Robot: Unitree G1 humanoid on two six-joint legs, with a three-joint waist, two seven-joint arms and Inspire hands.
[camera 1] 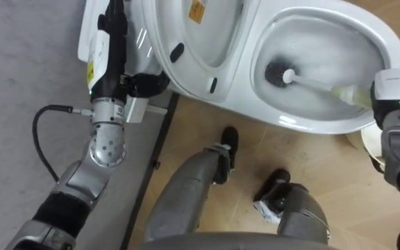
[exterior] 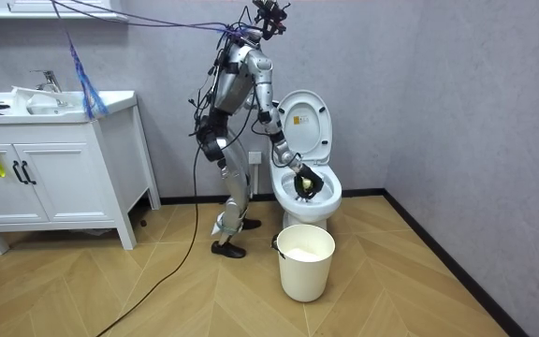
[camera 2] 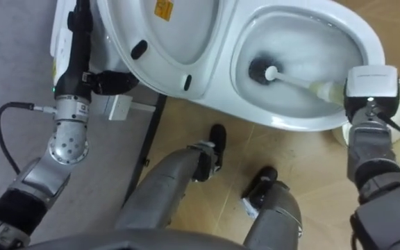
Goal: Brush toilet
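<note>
Left eye view, right hand [camera 1: 393, 94] holding toilet brush [camera 1: 282, 72] inside toilet bowl [camera 1: 304, 123]

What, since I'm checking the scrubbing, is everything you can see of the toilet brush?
The toilet brush has a dark, round bristle head, a white collar and a pale, plastic-looking handle that turns yellowish near its end. It lies slanted inside the toilet bowl, head against the white inner wall, handle running to the robot's right hand, where its end is hidden. How the hand holds it cannot be seen.
</note>
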